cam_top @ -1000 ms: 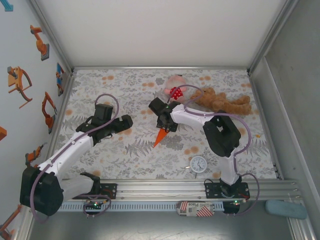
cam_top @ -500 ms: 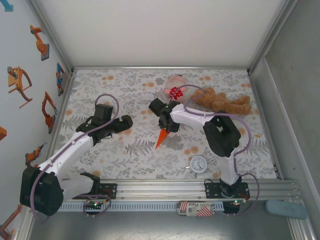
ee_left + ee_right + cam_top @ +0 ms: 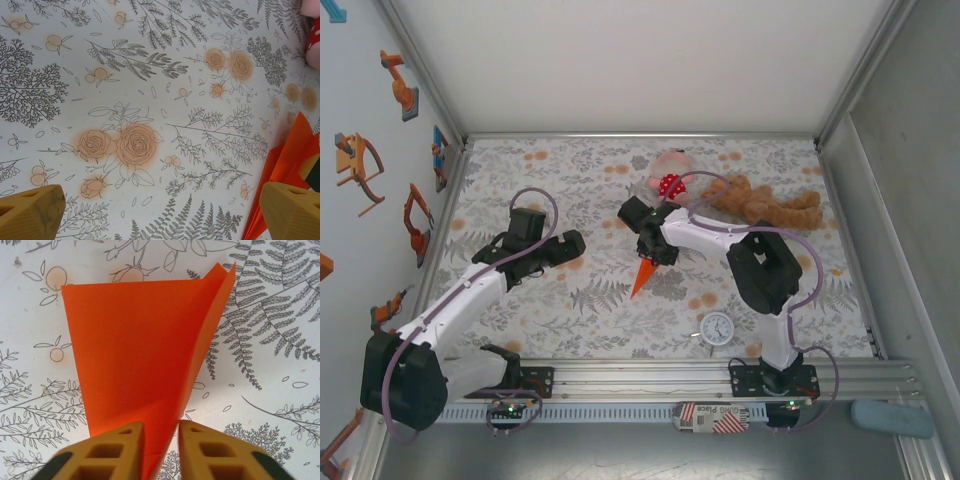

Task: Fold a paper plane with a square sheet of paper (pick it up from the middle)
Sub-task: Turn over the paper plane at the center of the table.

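Floral table [image 3: 520, 300] held all. Brown teddy [image 3: 770, 205] sat at far R, pink plush [image 3: 665, 165] just left of it. My L gripper [image 3: 570, 243] hung wide apart, holding nothing, near the orange paper [image 3: 135, 355]. My R gripper [image 3: 161, 435] was closing on that paper's folded edge; wedge lay mid-table, tip toward near edge. Small clock [image 3: 717, 328] lay nearer. Striped box [image 3: 710, 417] on rail: text unreadable.
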Robot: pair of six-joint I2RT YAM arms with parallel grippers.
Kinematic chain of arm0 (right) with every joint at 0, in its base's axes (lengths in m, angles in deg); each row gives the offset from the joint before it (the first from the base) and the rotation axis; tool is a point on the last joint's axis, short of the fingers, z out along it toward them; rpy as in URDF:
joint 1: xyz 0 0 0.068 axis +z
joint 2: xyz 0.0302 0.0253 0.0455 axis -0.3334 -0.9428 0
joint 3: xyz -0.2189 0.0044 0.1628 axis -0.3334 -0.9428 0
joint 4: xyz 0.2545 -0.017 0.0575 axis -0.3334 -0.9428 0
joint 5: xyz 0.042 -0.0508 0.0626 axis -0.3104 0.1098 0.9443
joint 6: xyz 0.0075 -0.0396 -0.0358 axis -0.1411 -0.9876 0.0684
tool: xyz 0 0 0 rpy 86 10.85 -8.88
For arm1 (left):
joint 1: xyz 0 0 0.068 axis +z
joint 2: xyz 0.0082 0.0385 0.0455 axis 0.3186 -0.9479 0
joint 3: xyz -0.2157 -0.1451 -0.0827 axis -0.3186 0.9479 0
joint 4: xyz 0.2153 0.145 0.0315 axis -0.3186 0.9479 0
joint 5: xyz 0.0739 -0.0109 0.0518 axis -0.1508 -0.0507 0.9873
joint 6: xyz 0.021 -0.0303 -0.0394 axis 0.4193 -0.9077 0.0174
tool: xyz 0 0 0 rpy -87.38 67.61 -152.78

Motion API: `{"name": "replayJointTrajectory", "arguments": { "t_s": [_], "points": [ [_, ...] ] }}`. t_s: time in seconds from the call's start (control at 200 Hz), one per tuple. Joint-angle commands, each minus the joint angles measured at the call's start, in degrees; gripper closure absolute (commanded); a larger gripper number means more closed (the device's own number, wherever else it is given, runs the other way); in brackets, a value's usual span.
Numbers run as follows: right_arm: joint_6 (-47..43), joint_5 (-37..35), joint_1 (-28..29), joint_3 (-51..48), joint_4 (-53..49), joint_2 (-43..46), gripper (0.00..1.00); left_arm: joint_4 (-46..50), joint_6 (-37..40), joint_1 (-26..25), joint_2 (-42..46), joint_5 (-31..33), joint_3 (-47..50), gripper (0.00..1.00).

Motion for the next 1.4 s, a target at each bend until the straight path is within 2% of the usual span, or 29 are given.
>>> {"name": "replayJointTrajectory", "arguments": {
  "t_s": [0.0, 0.285, 0.466, 0.596, 0.746, 0.846, 1.127, 1.397],
  "points": [
    [2.25, -2.24, 0.36, -0.8, -1.65, 2.64, 0.83, 0.62, 1.18, 0.55, -0.41, -0.37, 0.85, 0.0],
    [3.22, -4.21, 0.28, -1.33, -2.61, 4.28, 1.0, -0.35, 0.24, 1.86, -1.15, -2.51, 1.4, 0.0],
    [-0.19, -4.52, 0.1, 0.47, -2.46, 4.97, 1.0, -0.68, -0.3, 2.93, -1.24, -3.25, 1.76, 0.0],
    [-8.87, -1.45, 0.08, 2.57, 1.53, 6.48, 1.0, -1.26, -1.41, 4.42, -1.22, -3.97, 2.49, 0.0],
    [-19.51, 7.94, 0.0, 2.16, 11.16, 8.24, 1.0, -2.45, -3.68, 6.45, -0.98, -4.51, 3.66, 0.0],
    [-23.04, 14.21, -0.15, -0.57, 18.75, 9.28, 1.0, -2.56, -4.98, 7.27, -0.47, -3.88, 4.1, 0.0],
    [-17.13, 33.18, -4.43, -19.45, 49.89, 11.24, 1.0, -4.2, -6.45, 7.41, 1.65, -7.32, 5.83, 0.0],
    [-14.31, 39.26, -7.86, -29.28, 64.47, 8.79, 1.0, -10.59, -8.83, 5.06, -0.35, -15.13, 7.57, 0.0]
  ]
}}
